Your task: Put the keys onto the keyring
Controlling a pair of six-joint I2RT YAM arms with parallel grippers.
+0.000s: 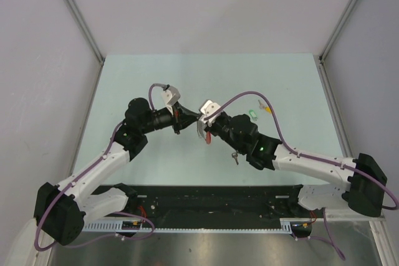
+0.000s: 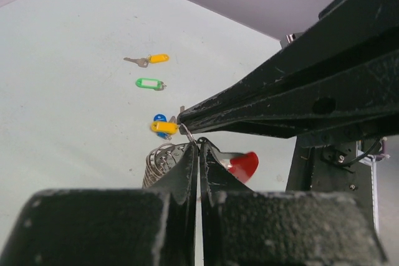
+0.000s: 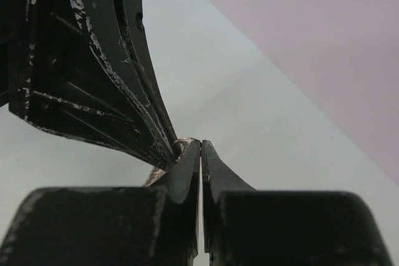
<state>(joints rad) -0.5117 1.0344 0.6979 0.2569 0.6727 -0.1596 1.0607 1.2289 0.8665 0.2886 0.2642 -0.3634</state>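
Note:
The keyring hangs above the table between both grippers; its grey coil and red tag show on either side of my left gripper, which is shut on it. My right gripper is shut too, tip to tip with the left one, pinching a thin wire loop of the keyring. From above, the left gripper and right gripper meet, with the red tag dangling below. Lying on the table are a blue-and-yellow key, a green key, a yellow key and a black-headed key.
The pale green table is bounded by grey walls on three sides. The right arm's fingers cross the left wrist view, and the left arm's fingers fill the upper left of the right wrist view.

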